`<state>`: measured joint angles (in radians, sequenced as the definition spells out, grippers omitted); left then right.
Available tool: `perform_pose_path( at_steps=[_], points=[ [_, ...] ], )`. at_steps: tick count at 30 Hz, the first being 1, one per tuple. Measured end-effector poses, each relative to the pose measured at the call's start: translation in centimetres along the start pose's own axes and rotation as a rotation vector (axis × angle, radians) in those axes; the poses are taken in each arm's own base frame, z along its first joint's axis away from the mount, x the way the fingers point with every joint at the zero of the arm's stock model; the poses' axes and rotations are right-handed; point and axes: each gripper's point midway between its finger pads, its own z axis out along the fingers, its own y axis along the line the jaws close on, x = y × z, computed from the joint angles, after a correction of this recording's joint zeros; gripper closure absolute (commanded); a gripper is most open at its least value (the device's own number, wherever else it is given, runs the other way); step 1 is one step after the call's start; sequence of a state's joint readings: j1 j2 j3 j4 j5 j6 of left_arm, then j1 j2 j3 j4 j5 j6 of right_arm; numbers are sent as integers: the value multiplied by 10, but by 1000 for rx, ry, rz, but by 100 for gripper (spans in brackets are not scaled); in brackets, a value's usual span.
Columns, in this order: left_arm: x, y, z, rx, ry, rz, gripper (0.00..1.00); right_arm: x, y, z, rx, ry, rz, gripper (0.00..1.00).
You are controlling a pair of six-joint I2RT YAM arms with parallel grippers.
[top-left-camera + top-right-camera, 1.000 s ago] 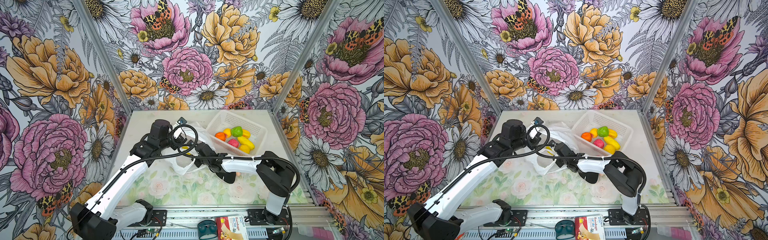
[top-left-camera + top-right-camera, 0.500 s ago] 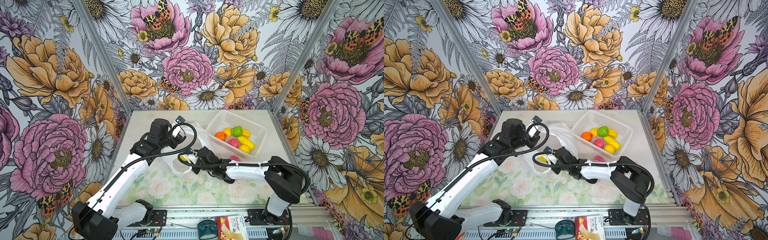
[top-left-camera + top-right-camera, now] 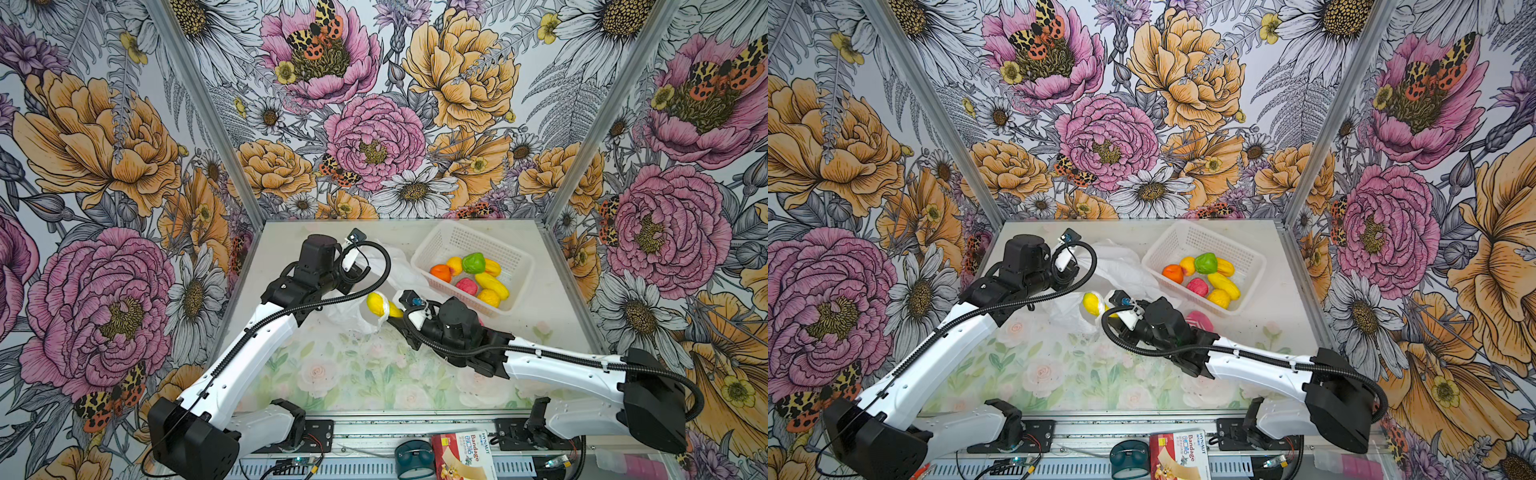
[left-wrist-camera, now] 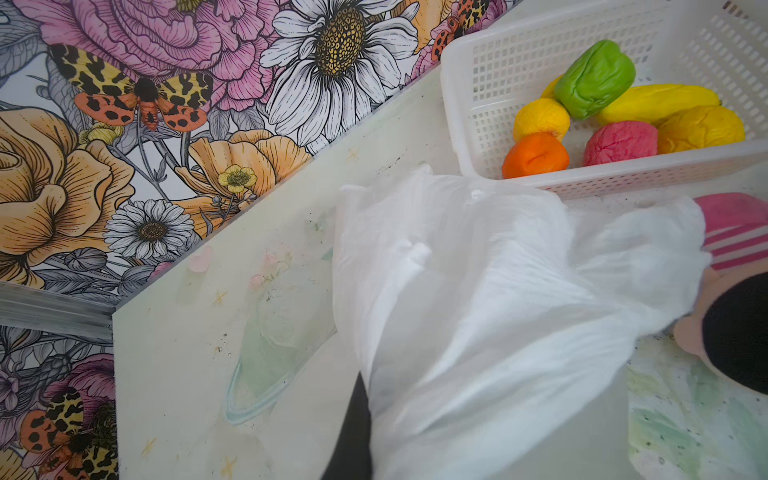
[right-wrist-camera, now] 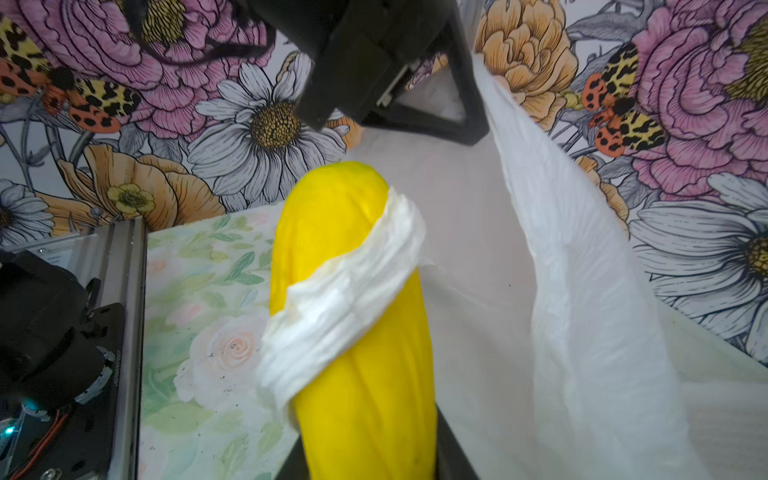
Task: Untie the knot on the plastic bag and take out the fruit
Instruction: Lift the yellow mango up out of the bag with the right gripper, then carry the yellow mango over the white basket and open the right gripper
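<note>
- Right pincer (image 5: 370, 461) pinches yellow fruit (image 5: 370, 395), handle (image 5: 345, 299) looped round it; left pincer (image 4: 374, 436) clamps bag (image 4: 478, 311).
- Next: free fruit from loop, carry to basket (image 3: 465, 241).

– Where is the basket (image 3: 453, 239) sitting?
– At the table's (image 3: 552, 307) two o'clock, with fruits (image 3: 473, 262) lying in it. The plastic bag (image 3: 395, 266) is lying at its nine o'clock, the doll (image 3: 1198, 321) at its six.
</note>
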<state>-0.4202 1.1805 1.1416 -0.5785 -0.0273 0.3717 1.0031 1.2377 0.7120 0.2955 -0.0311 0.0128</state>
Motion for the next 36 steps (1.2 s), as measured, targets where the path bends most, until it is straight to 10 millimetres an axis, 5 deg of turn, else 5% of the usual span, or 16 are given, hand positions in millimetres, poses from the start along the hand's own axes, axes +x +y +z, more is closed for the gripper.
perform_pose_path(
  at_steps=[6,15,19,24,26,30,36],
  points=[
    [0,1,0,-4,1,-2,100,-19,-20,-46,106,-135,44,86],
    [3,6,2,-18,14,-11,100,-4,-122,-90,463,-179,229,85],
    [3,6,2,-17,14,-11,100,2,-103,-72,346,-138,214,86],
    [3,6,2,-17,14,-10,100,10,-43,-26,179,-24,105,96],
    [4,6,2,-18,14,-10,100,12,-42,-18,195,0,92,96],
    [5,10,2,-30,18,-19,100,14,-80,-28,339,3,134,89],
    [5,14,2,-42,18,-24,100,19,-173,-95,663,-88,335,86]
  ],
)
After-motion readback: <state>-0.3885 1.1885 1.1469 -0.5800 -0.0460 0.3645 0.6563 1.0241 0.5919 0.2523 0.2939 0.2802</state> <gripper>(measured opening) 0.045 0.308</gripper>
